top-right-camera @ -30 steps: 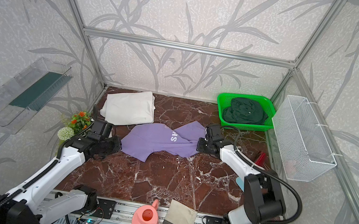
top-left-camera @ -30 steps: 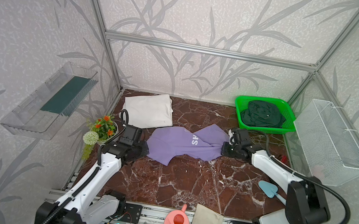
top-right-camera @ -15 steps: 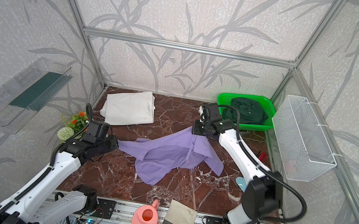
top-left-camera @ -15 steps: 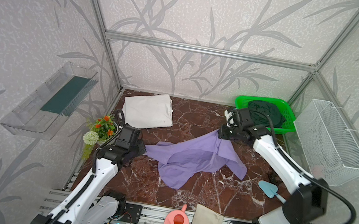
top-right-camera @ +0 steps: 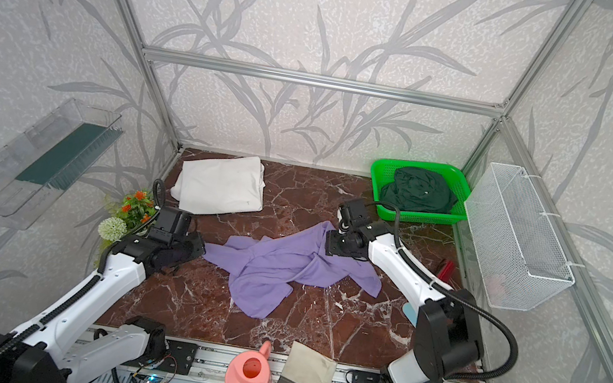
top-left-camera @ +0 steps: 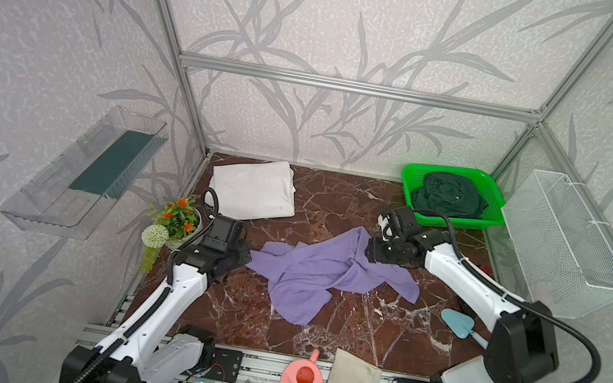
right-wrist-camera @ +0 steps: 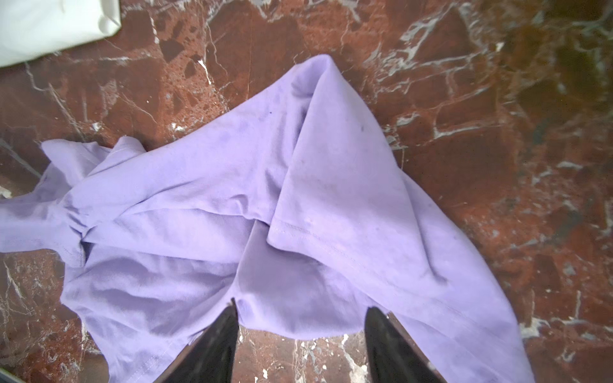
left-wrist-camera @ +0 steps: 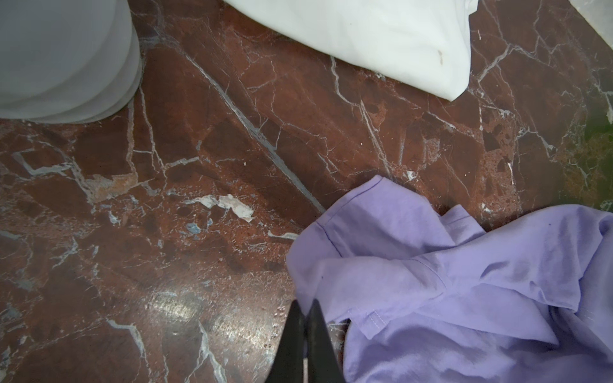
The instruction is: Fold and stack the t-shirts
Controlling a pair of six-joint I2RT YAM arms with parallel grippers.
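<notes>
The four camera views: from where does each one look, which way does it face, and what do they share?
Both top views: high at the front, looking down and back at the table; the left arm and right arm show.
Left wrist: low on the left arm, facing the table; the shut left gripper holds the purple t-shirt edge.
Right wrist: above that shirt, looking down; the open right gripper shows.
Shared: all four show the purple t-shirt and the white t-shirt.
</notes>
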